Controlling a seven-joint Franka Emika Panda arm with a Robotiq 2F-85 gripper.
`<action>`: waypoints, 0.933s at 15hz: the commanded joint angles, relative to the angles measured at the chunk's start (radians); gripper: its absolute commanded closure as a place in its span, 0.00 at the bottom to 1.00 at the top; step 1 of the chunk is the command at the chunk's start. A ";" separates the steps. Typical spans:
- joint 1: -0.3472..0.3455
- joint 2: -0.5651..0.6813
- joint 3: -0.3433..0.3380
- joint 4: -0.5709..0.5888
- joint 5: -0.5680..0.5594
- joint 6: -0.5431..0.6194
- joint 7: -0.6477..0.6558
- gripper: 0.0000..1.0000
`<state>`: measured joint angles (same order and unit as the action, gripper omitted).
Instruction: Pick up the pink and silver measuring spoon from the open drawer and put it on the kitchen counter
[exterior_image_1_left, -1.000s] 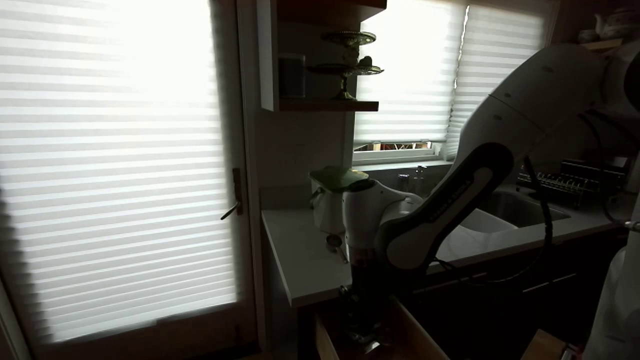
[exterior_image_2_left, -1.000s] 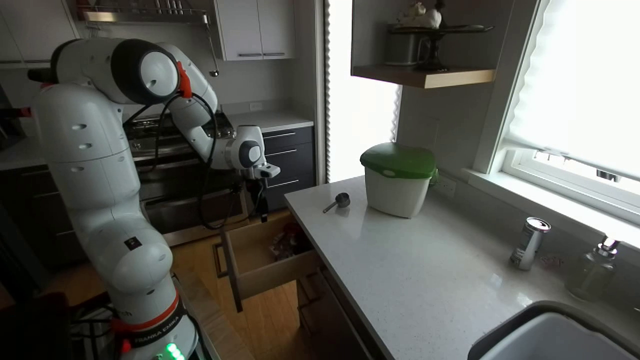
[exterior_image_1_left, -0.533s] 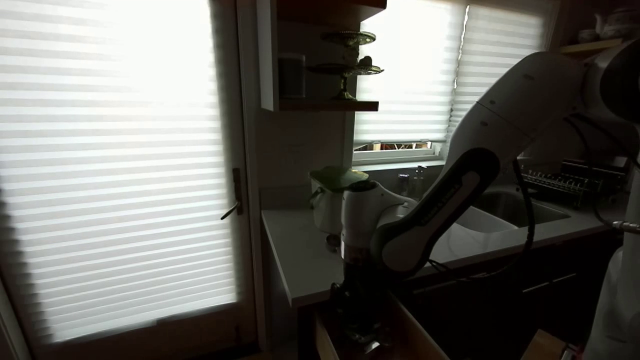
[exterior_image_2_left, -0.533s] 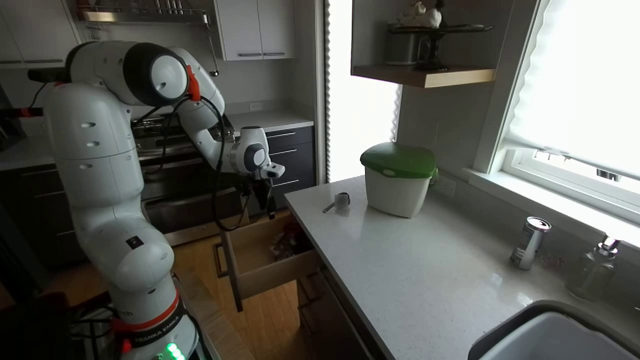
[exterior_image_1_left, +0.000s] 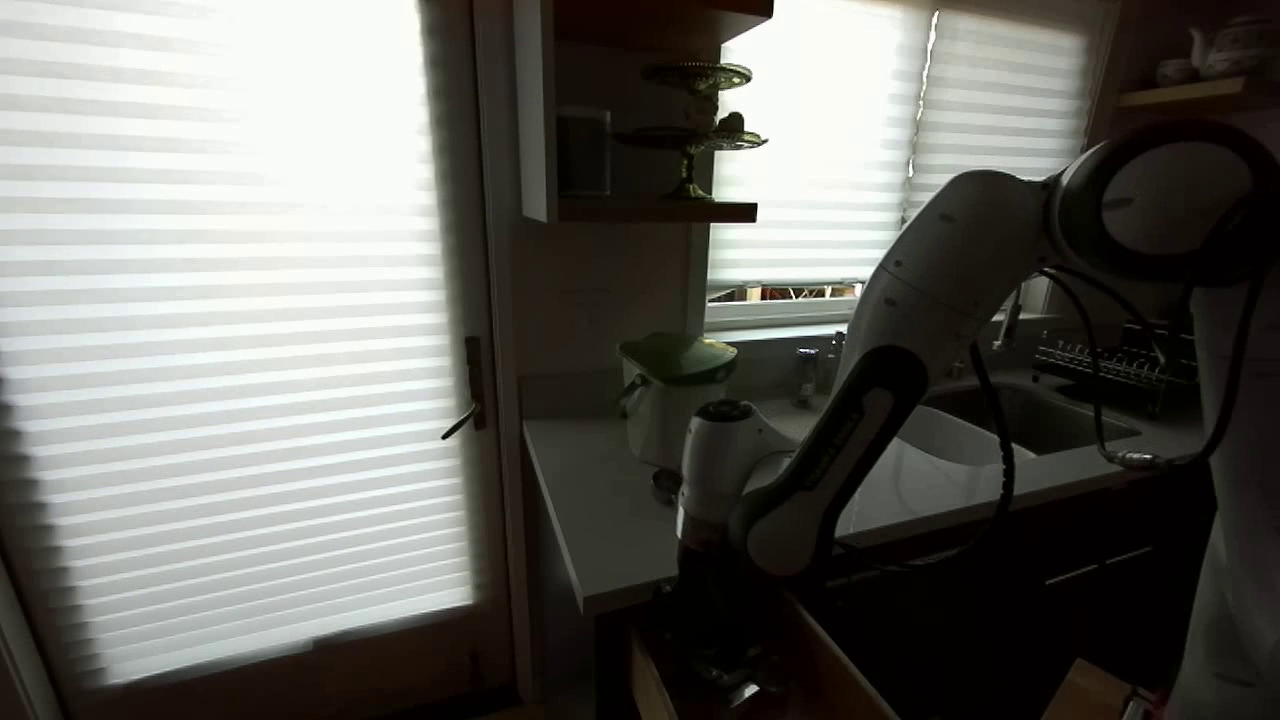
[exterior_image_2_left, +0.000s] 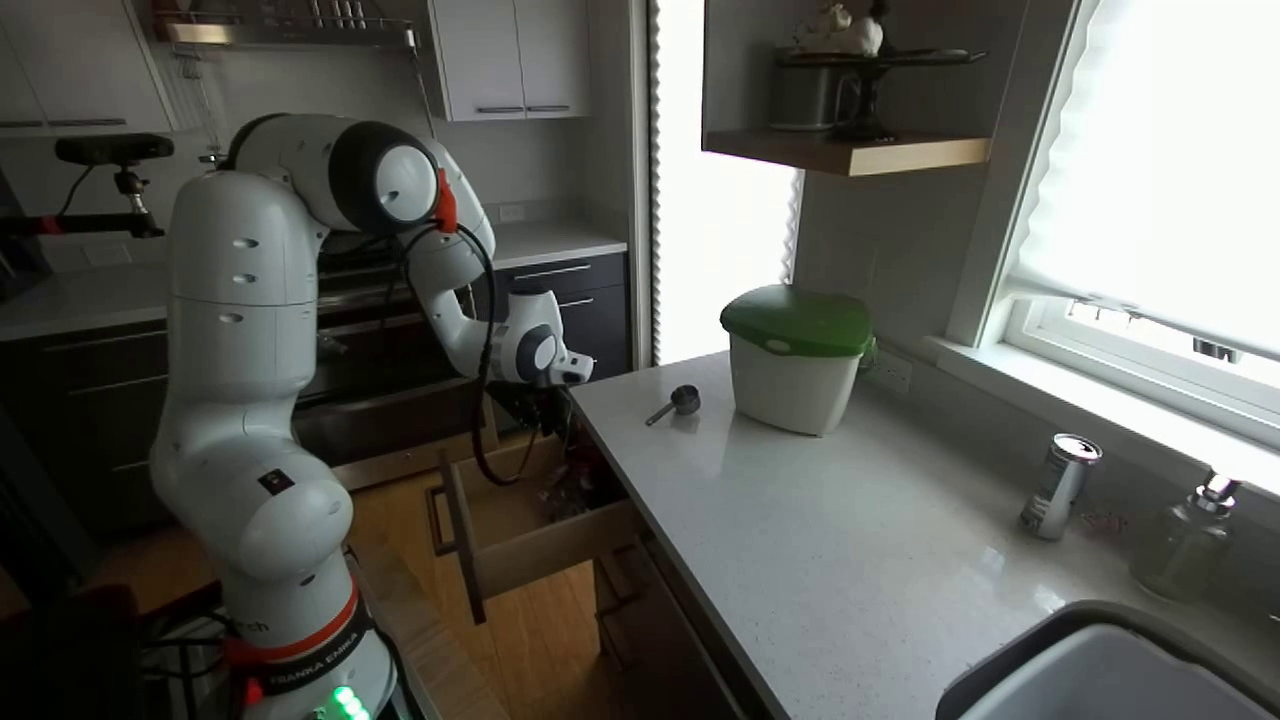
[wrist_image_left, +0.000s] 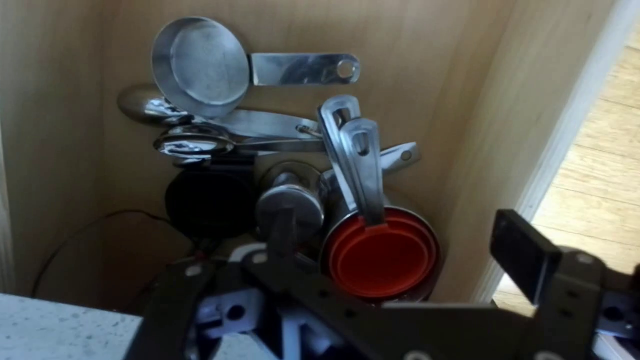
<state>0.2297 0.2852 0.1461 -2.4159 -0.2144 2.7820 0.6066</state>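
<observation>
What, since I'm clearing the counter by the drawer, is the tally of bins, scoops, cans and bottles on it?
On the counter:
Bin: 1
Scoop: 1
Can: 1
Bottle: 1
Total in view: 4

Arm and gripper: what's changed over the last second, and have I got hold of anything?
The arm has swung to the right in an exterior view, bringing the gripper lower and closer to the edge of the counter, over the open drawer. Nothing has been picked up: the wrist view shows the jaws apart, clamped on nothing. The drawer, silver scoop and green-lidded bin stayed put.
</observation>
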 joint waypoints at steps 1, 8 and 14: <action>0.062 0.056 -0.084 -0.010 -0.023 0.095 -0.034 0.00; 0.212 0.094 -0.278 -0.088 -0.126 0.324 0.017 0.00; 0.392 0.100 -0.454 -0.162 -0.157 0.467 -0.007 0.00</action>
<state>0.5406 0.3821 -0.2373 -2.5442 -0.3519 3.1965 0.5897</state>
